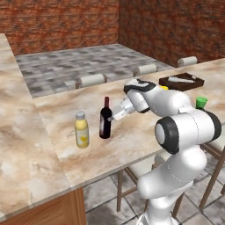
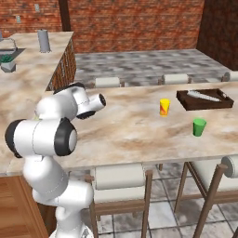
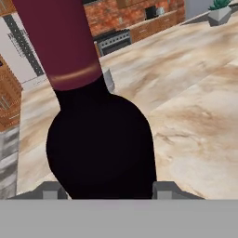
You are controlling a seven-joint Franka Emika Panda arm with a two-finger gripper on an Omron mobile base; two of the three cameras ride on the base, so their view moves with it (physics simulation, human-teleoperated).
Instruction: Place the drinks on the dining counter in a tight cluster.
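- Left base view: a tall dark wine bottle point(image 1: 105, 118) with a red neck stands upright on the long marbled desk point(image 1: 61, 114), the white arm reaching in from the right so that the hand point(image 1: 111, 117) sits at the bottle's side, about at its shoulder. Just to the bottle's left stands a stubby yellow juice bottle point(image 1: 81, 130) with a pale cap, close by but apart from it. Farther right along the desk lie a dark tray point(image 1: 181, 82) and a small green cup point(image 1: 201, 103); cushioned stools point(image 1: 92, 79) line the far edge.
- Right base view: the arm's upper joints block the bottles. On the open stretch of desk stand a small yellow cup point(image 2: 164, 106) and the green cup point(image 2: 199, 127), well apart, with the dark tray point(image 2: 204, 99) behind them. A grey cylinder point(image 2: 43, 41) stands on the side counter at upper left.
- Hand view: the wine bottle's black shoulder and red neck point(image 3: 100, 135) loom between the two fingertips point(image 3: 48, 190), one on each side of the glass. The hand is part open around the bottle; whether the tips press on it cannot be told.
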